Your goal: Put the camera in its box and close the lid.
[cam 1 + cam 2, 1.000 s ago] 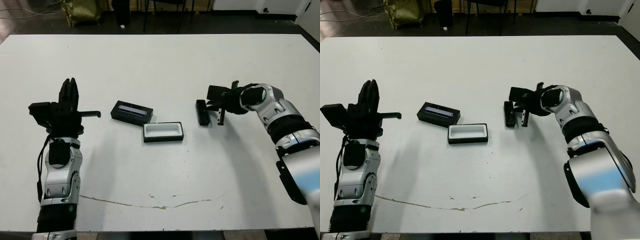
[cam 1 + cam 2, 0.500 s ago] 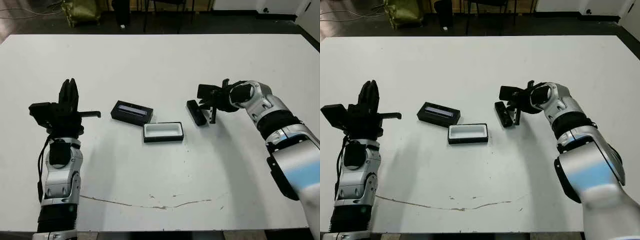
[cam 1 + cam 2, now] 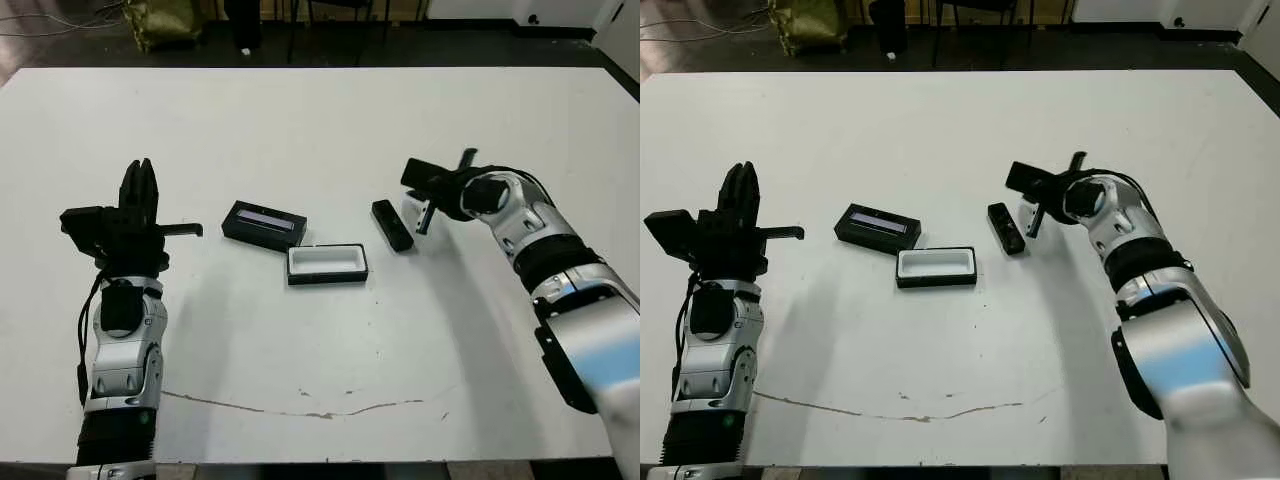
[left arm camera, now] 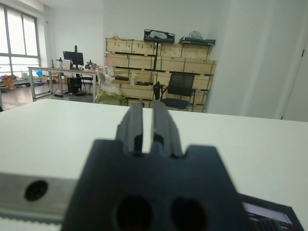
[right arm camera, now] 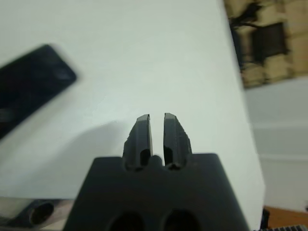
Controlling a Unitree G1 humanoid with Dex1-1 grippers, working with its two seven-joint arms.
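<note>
The camera (image 3: 392, 224) lies flat on the white table, a slim black bar just right of its box (image 3: 327, 264). The box is a shallow black tray with white lining, open and with nothing inside. The lid (image 3: 264, 223), black with a pale stripe, rests on the table touching the box's far left corner, and its corner also shows as the lid (image 4: 269, 216) in the left wrist view. My right gripper (image 3: 422, 228) is shut on nothing, a short way right of the camera (image 5: 29, 82). My left gripper (image 3: 140, 165) points upward, shut, far left of the lid.
The table (image 3: 330, 340) is white with a thin crack line (image 3: 300, 408) near its front edge. Beyond the far edge lie a dark floor, a green bag (image 3: 165, 20) and chair legs. Stacked crates and an office chair (image 4: 175, 91) show in the left wrist view.
The camera has slid a little left toward the box, nudged by my right gripper. That gripper has since turned and risen a little, off the camera. The left arm is still.
</note>
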